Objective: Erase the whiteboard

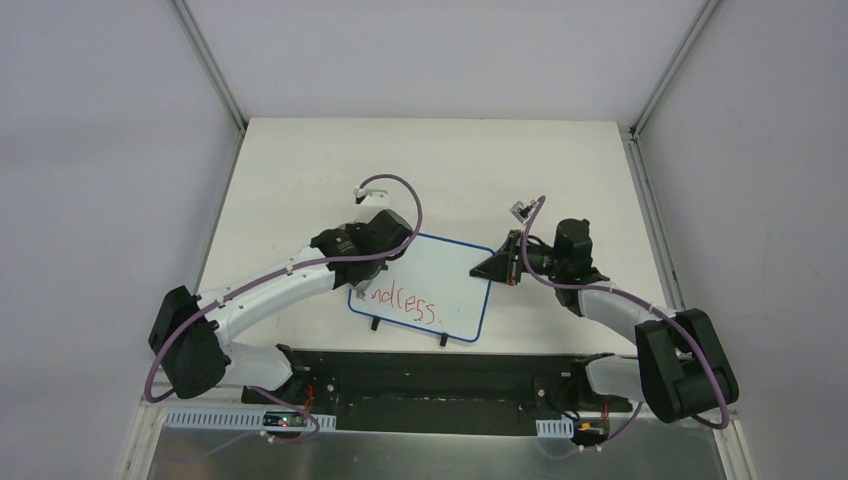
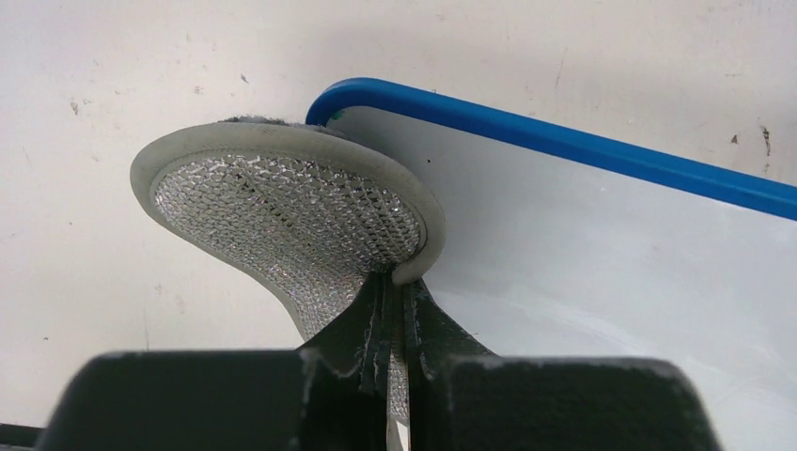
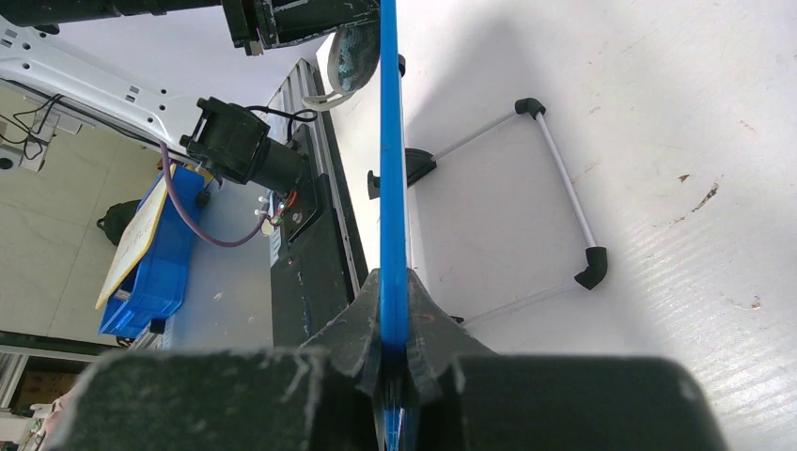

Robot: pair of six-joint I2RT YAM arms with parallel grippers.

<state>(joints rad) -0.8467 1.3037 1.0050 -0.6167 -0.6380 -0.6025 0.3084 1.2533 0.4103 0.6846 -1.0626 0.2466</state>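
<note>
A small blue-framed whiteboard [image 1: 430, 285] stands tilted on a wire stand in the middle of the table, with red writing [image 1: 405, 305] along its lower part. My left gripper [image 1: 362, 277] is shut on a grey mesh eraser pad [image 2: 282, 202], which presses against the board's upper left corner [image 2: 324, 108]. My right gripper [image 1: 497, 265] is shut on the board's right blue edge [image 3: 392, 188] and holds it. The board's white surface [image 2: 611, 254] fills the right of the left wrist view.
The board's wire stand [image 3: 559, 188] with black feet rests on the white table behind the board. A black rail [image 1: 430, 375] runs along the table's near edge. A blue bin [image 3: 155, 254] sits beyond the table.
</note>
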